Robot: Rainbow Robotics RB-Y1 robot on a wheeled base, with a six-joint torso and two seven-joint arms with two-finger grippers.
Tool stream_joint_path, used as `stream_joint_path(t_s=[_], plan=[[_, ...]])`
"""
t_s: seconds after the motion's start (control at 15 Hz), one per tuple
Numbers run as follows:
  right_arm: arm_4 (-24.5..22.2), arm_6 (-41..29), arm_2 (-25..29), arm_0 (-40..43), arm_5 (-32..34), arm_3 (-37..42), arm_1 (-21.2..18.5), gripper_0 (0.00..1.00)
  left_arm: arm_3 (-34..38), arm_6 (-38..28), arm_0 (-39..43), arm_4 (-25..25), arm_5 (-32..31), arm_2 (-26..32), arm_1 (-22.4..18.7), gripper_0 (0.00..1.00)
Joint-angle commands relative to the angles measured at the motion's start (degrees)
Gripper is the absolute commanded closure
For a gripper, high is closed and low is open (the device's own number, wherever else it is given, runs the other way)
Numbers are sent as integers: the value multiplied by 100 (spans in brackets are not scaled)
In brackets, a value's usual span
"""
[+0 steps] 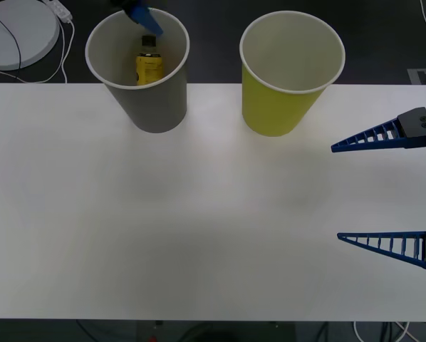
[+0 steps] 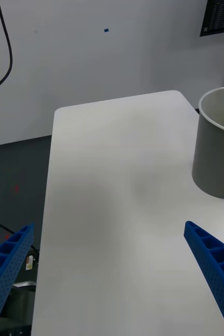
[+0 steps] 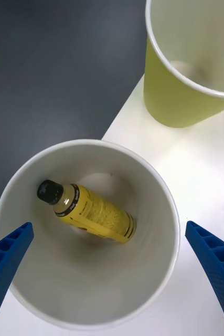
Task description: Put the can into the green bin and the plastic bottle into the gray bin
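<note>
Inside the gray bin (image 3: 85,294), at about eleven o'clock on the white bench (image 1: 199,214), the plastic bottle (image 3: 88,210) lies tilted against the pale wall, black cap uppermost. Directly above the bin's mouth hangs the left end effector (image 3: 109,262), its blue ribbed fingers spread wide and gripping nothing. Just beside it, toward one o'clock, stands the green bin (image 1: 288,92); whether a can lies in it I cannot tell. At three o'clock the right end effector (image 1: 338,192) waits high over the bench, fingers likewise spread and empty.

My judgement is that the chief risk lies in lifting the left arm away: both bins are light, tall, tapered paper cups on narrow bases, and a finger catching the thin white rim could tip the gray one and spill the bottle. A sideways sweep could likewise knock the green bin. The bottle's smooth round body would roll freely on the slick matte bench.
</note>
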State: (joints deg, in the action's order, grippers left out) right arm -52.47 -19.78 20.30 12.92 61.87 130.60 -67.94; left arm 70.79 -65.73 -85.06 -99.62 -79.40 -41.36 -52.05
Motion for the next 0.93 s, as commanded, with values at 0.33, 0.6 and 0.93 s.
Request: stream_joint_path(t_s=[0.33, 0.6, 0.93], plan=[[0, 0, 0, 0, 0, 0, 0, 0, 1104, 25, 490, 452, 171, -4, -912, 0], [0, 0, 0, 0, 0, 0, 0, 0, 1719, 175, 921, 953, 496, 5, -1554, 0], [0, 0, 0, 0, 0, 0, 0, 0, 1992, 825, 1378, 1770, 962, 5, -2151, 0]])
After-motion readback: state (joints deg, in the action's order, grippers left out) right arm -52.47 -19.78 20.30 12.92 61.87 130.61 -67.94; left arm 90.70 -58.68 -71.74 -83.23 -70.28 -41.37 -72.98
